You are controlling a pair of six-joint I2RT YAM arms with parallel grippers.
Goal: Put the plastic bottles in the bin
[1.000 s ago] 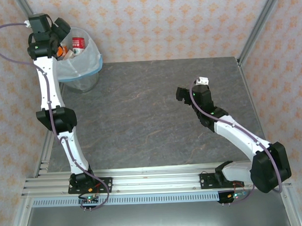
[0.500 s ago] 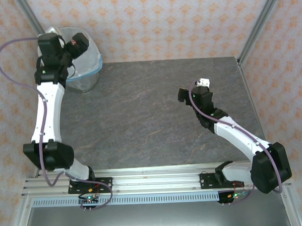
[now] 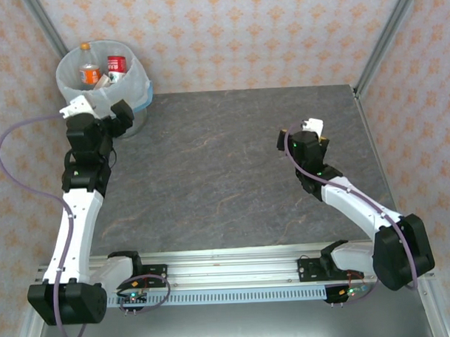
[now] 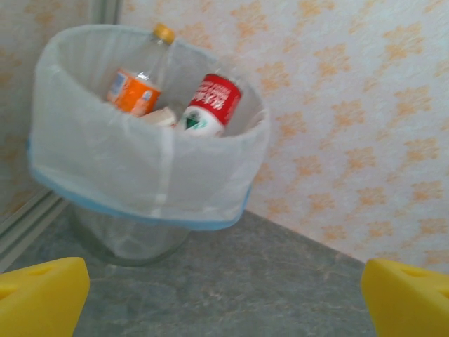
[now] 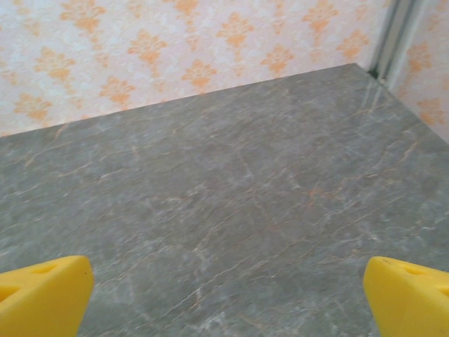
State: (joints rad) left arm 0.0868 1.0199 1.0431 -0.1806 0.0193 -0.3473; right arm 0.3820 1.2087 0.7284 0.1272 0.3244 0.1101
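The bin [image 3: 136, 90] stands in the far left corner, lined with a white bag and ringed by a light blue band [image 4: 147, 210]. Inside it lie plastic bottles: one with an orange label [image 4: 133, 90] and orange cap, one with a red label [image 4: 216, 100], and a white-green bit between them. From above I see the orange-label bottle [image 3: 89, 72] and the red-label bottle [image 3: 116, 66]. My left gripper [image 3: 125, 113] hangs open just in front of the bin, its yellow fingers [image 4: 38, 295] wide apart and empty. My right gripper [image 3: 285, 143] is open over bare table, fingers [image 5: 42, 295] empty.
The grey marble table [image 3: 225, 176] stretches between the two arms. Patterned walls close off the back and sides, with a metal post [image 3: 379, 41] at the far right corner. An aluminium rail [image 3: 214, 269] runs along the near edge.
The left arm has drawn back from over the bin toward the near side and lowered, uncovering the bin. The right arm shifted slightly to the right.
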